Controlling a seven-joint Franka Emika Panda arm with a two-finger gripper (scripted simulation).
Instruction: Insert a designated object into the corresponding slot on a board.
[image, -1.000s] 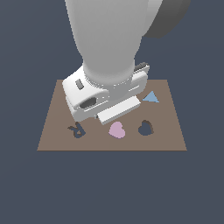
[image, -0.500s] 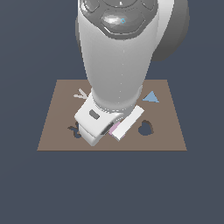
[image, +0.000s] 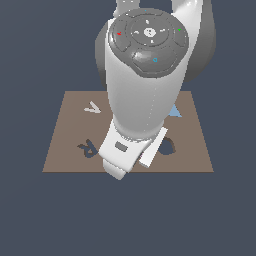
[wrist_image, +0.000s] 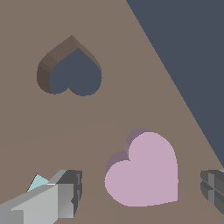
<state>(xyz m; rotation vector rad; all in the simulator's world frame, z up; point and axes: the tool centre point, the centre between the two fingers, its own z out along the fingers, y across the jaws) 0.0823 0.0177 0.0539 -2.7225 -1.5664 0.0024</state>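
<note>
— Two fingers (wrist_image: 70, 194) stand wide apart, one on each side of the pink heart (wrist_image: 144, 173), neither touching it. The gripper (wrist_image: 142, 192) is open and holds nothing.

— So which step is this?

— The approach to the pick, I judge. The heart lies flat on the brown board (wrist_image: 52, 131), near one edge, with the heart-shaped slot (wrist_image: 74, 74) a little way off and still unfilled.

— And next?

— Lower, close on the heart's sides, lift, carry it over the slot, and match its turn before setting it in.

— Count things for me.

— One pink heart, one heart slot, one board. In the exterior view, one R-shaped cutout (image: 87, 148), one blue triangle (image: 175, 111) and one pale piece (image: 92, 107); the arm hides the heart there.
</note>
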